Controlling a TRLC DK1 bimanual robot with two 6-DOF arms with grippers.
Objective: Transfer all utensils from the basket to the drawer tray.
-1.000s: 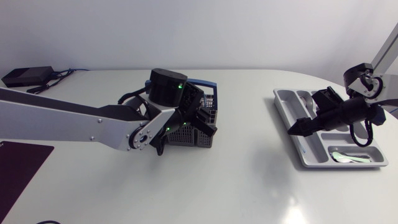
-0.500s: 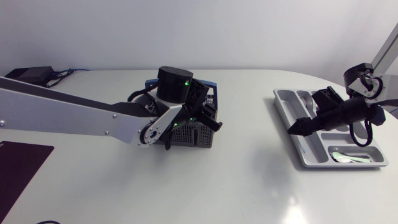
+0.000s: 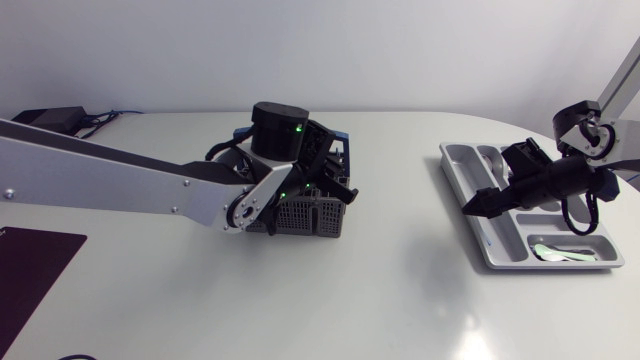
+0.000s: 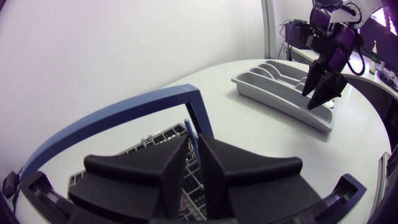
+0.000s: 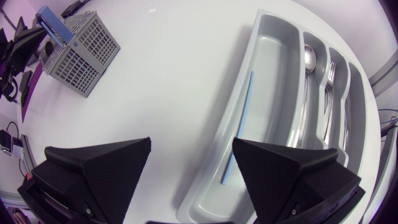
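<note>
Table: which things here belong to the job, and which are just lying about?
Job:
basket
tray
blue stick in the tray
spoon in the tray
fork in the tray

Lying about:
black box with its cable, far left corner
dark mat, left edge

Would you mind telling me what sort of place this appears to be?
Probably a robotics lab bench rather than a kitchen: a left arm and right arm stand at a white table holding a basket and a cutlery tray.
</note>
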